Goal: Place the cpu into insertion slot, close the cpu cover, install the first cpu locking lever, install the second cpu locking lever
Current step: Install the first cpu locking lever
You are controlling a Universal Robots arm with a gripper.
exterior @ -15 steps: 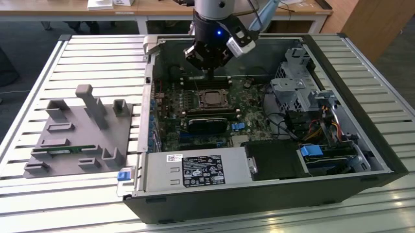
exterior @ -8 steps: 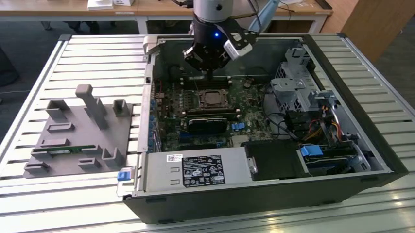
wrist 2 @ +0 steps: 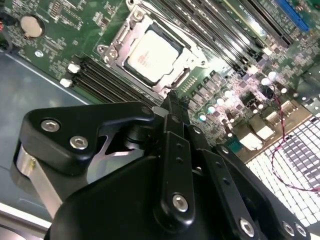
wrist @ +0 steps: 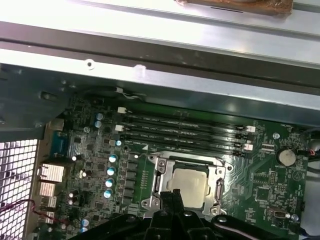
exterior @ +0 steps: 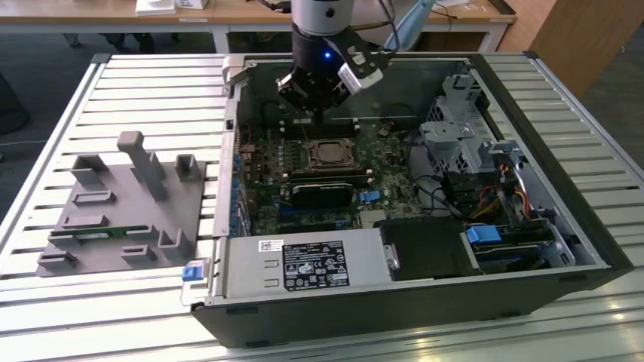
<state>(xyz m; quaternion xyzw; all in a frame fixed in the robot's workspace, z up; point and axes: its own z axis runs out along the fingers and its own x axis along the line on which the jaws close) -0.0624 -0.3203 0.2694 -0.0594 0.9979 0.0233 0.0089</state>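
**Chip seated, cover down.** Inside an open computer case (exterior: 589, 249) lying on a slatted desk (exterior: 60, 317), the pincer (wrist 2: 171, 98) hangs low over the motherboard (wrist: 95, 145). Its fingers (wrist: 168, 200) are pressed together with no gap visible between them, and it holds nothing. Its tip sits just beside one edge of the insertion slot (wrist: 190, 165), close to the metal frame. Whether it actually makes contact cannot be told.

The cpu (wrist 2: 150, 54) lies flat in the slot. Its dull silver top shows through the square opening of the cpu cover (wrist: 161, 175), which lies flat around it.

On that evidence the first two steps look done: the chip is in and the cover is closed. Both wrist views leave the locking levers harder to read, and whether either one is hooked down cannot be made out. With the pincer empty at the socket's edge, the work appears to stand at the lever stage.

A row of memory slots (wrist: 180, 131) runs beside the socket. A grey fixture block (exterior: 121, 211) stands on the desk, right beside the case at the exterior view's left.
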